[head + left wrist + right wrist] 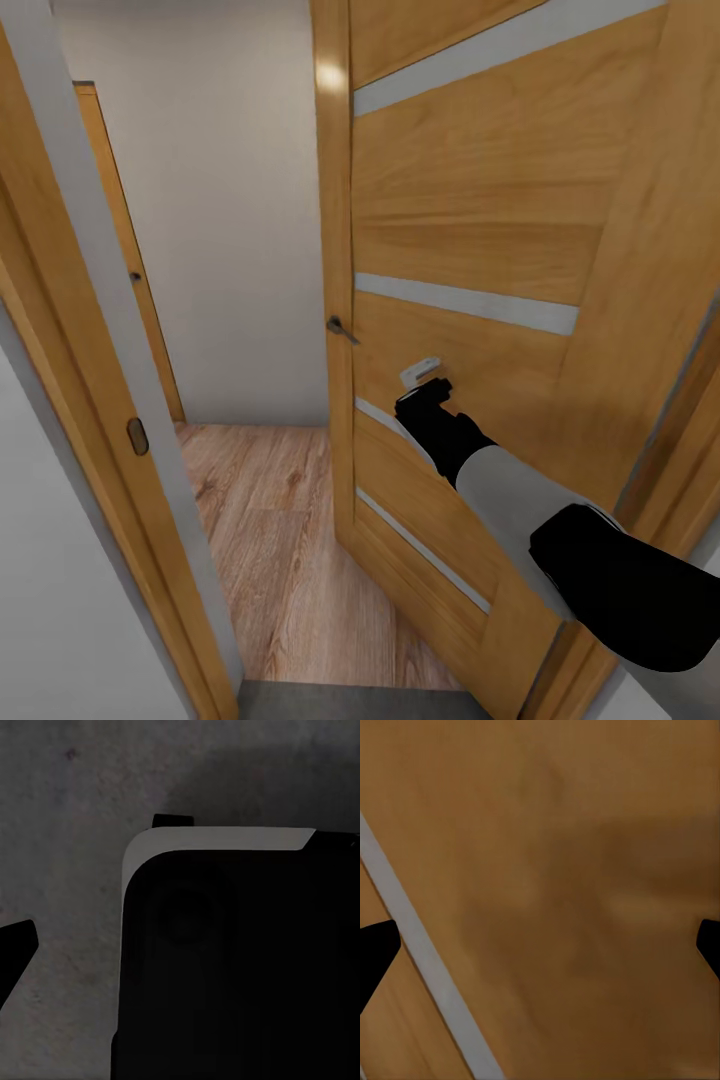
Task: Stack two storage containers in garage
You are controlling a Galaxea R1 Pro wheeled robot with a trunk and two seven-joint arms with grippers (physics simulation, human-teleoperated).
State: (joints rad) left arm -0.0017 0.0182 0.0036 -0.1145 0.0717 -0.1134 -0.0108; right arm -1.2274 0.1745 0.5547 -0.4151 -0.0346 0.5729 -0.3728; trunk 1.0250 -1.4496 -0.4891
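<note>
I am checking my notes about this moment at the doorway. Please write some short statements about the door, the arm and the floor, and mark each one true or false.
1. The wooden door stands partly open. True.
2. The right gripper is closed around the door handle. False: it is at the door's flat panel, away from the handle, and the right wrist view shows its fingers spread wide with nothing between them.
3. The floor beyond the door is light wood planks. True.
4. An orange-red container lies in the doorway. False: the opening holds plank floor and a pale wall.
5. The door has pale horizontal stripes across it. True.
</note>
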